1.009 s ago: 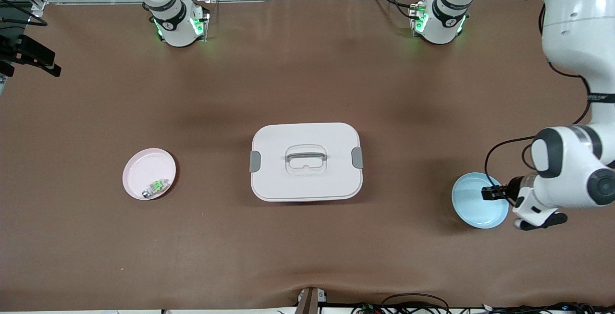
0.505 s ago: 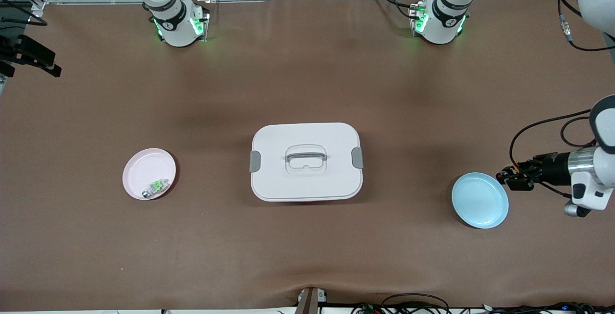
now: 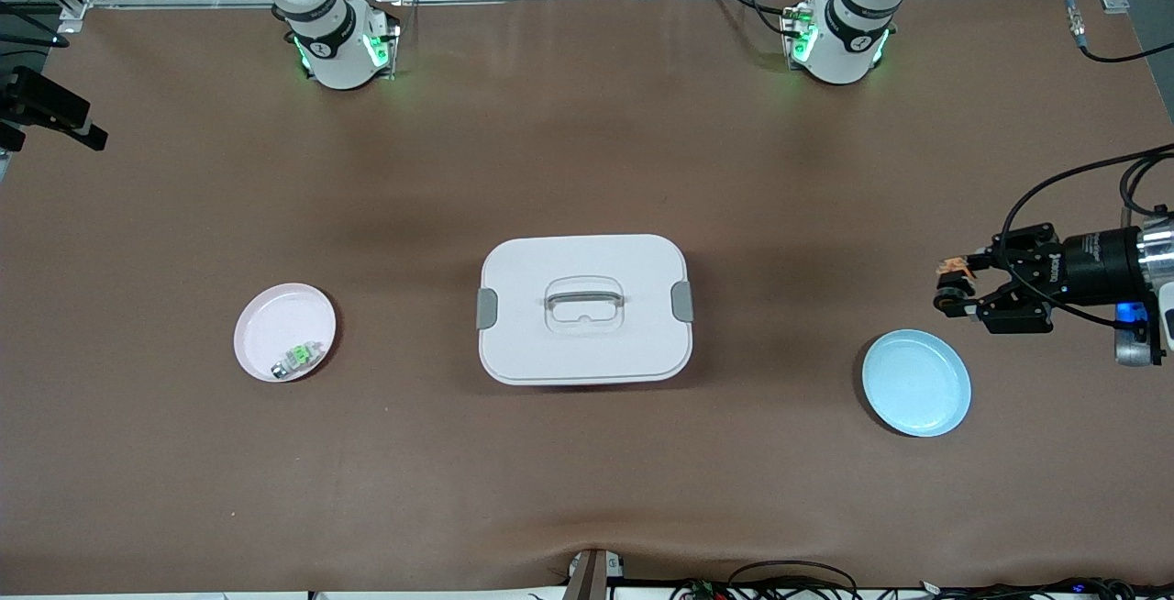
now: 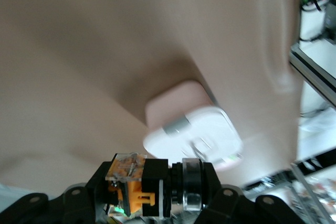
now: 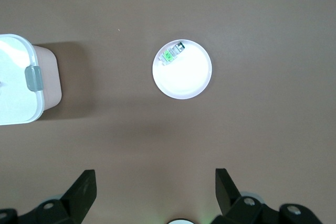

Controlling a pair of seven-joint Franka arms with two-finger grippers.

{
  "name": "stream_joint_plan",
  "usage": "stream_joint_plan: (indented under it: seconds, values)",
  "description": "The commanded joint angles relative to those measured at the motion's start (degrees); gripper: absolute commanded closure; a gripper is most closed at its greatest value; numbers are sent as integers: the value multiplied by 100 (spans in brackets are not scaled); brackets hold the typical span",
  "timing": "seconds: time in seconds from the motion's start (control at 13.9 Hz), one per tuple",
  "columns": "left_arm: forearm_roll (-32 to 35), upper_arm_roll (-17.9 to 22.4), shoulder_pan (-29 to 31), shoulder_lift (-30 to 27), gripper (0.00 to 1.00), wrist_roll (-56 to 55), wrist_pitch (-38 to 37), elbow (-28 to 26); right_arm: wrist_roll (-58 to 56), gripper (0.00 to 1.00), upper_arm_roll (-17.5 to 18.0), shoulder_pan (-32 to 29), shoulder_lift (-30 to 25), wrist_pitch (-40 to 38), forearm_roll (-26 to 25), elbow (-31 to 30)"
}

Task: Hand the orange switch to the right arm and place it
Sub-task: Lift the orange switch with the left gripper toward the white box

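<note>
- Our left claw, up over the desk beside the blue plate, is clamped on the orange switch.
- Our right claw waits with its jaws wide and nothing in them, over the pink plate.

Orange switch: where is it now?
The orange switch is gripped in the left gripper, in the air above the brown table at the left arm's end, beside the blue plate.

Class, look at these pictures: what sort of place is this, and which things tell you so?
Most likely a robotics lab: two arm bases bolted to a brown-covered table, the left gripper gripping an orange switch, and loose cables along the table's edge.
</note>
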Motion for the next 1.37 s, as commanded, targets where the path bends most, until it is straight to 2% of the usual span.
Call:
stream_joint_plan:
  seconds: [0.0, 0.36, 0.43, 0.65, 0.86, 1.15, 1.3]
  values:
    - [-573, -252, -24, -152, 86, -1050, 37, -83, 7, 0, 62, -26, -50, 46, 65, 17]
    - [-540, -1394, -58, -310, 86, -2485, 668, -12, -28, 0, 53, -34, -24, 81, 30, 26]
    - [-505, -1518, -137, -337, 86, -2722, 766, -13, -28, 0, 53, -61, 2, 99, 74, 35]
    - [-399, -1554, -637, -363, 86, -3311, 1056, -13, -37, 0, 44, -26, 73, 467, 100, 35]
    - [-312, -1554, -1261, -363, 86, -3988, 1705, -4, -37, 0, 71, -17, 64, 574, 127, 35]
    - [57, -1554, -1938, -337, 86, -5016, 2286, -12, -63, 0, 53, -52, 143, 512, 118, 26]
    - [478, -1554, -2272, -302, 86, -5481, 2515, -13, -413, 0, 53, -43, 135, 495, 92, 17]
